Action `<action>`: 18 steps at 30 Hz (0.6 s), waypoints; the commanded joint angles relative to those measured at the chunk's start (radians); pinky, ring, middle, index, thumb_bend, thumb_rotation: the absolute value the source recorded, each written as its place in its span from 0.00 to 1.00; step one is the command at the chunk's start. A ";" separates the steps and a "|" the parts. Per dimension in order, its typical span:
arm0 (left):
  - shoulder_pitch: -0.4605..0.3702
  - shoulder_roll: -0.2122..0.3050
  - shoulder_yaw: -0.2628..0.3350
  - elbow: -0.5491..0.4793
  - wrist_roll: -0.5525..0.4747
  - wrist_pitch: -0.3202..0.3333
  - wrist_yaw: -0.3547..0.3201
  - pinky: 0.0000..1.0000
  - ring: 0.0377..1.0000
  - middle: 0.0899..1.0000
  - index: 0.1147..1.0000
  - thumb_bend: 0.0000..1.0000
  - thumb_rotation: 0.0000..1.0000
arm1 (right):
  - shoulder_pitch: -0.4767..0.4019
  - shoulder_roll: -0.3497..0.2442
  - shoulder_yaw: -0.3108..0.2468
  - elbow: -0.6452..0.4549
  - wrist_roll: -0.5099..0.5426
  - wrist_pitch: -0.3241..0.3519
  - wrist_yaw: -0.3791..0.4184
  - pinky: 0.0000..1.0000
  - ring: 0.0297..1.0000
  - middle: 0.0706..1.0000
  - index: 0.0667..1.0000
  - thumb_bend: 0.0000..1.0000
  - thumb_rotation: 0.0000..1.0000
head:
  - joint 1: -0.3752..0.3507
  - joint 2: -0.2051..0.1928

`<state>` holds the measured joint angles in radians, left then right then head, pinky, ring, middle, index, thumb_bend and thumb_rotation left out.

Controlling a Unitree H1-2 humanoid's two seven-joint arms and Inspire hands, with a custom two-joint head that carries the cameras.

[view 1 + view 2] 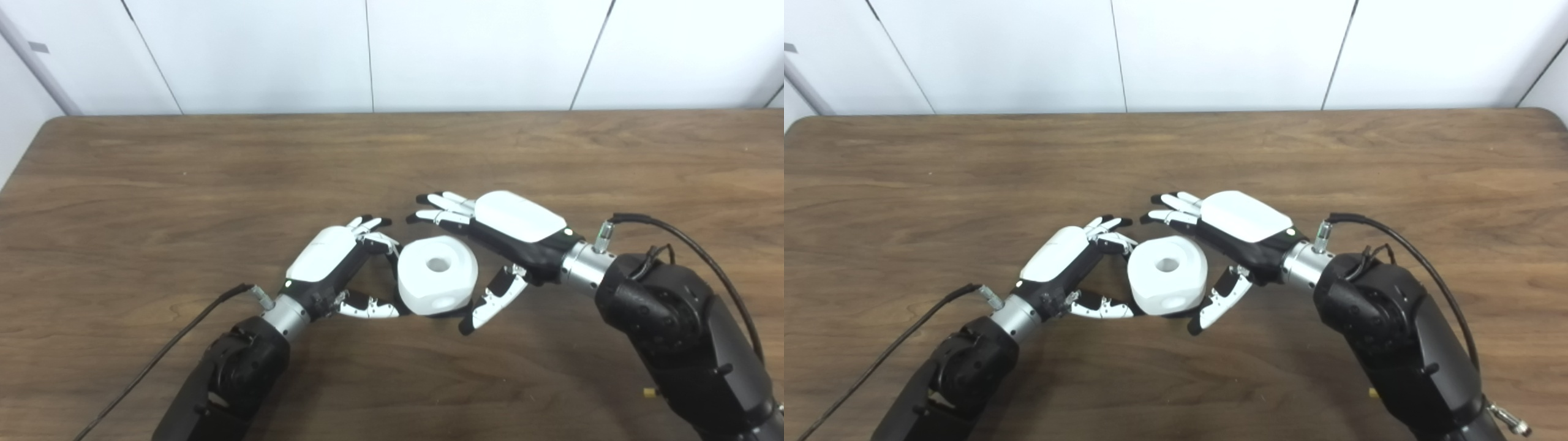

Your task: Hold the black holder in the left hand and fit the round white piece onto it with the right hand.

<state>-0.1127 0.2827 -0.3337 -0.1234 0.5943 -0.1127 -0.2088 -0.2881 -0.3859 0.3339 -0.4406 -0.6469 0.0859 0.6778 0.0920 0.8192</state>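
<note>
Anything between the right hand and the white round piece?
Nothing visible. The right hand is open beside the round white piece, fingers behind it and thumb in front, bare table around. The left hand flanks the other side. The black holder barely shows beneath the piece.

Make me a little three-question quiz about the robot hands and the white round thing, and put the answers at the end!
1. True or false: the round white piece has a hole in its top.
2. Which hand has its fingers spread apart, not gripping the piece? A) left hand B) right hand
3. Fill in: the piece sits on the wooden ____, between the two hands.

Key: 1 true. 2 B; the right hand's fingers are apart beside the piece, while the left hand's fingers close around its side. 3 table. The black holder is barely visible under the piece.
</note>
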 commanded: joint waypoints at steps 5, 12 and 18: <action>-0.014 0.018 0.012 0.026 -0.004 -0.042 0.014 1.00 0.94 0.68 0.41 0.52 0.05 | -0.028 -0.013 -0.061 0.023 0.031 -0.025 -0.068 0.84 1.00 1.00 0.92 1.00 0.34 | -0.002 -0.026; -0.023 0.046 0.033 0.055 0.000 -0.068 0.013 1.00 0.95 0.69 0.42 0.52 0.05 | 0.002 -0.017 -0.113 0.065 0.080 -0.031 -0.122 0.78 0.97 0.98 0.93 0.92 0.52 | -0.010 -0.060; -0.029 0.063 0.051 0.073 0.002 -0.075 0.015 1.00 0.94 0.70 0.42 0.52 0.05 | 0.022 -0.024 -0.165 0.099 0.139 -0.025 -0.162 0.74 0.97 0.97 0.91 0.80 0.82 | -0.022 -0.078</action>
<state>-0.1218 0.3142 -0.3033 -0.0653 0.5882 -0.1970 -0.2000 -0.2401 -0.3971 0.1903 -0.3343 -0.5326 0.0723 0.5487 0.0691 0.7409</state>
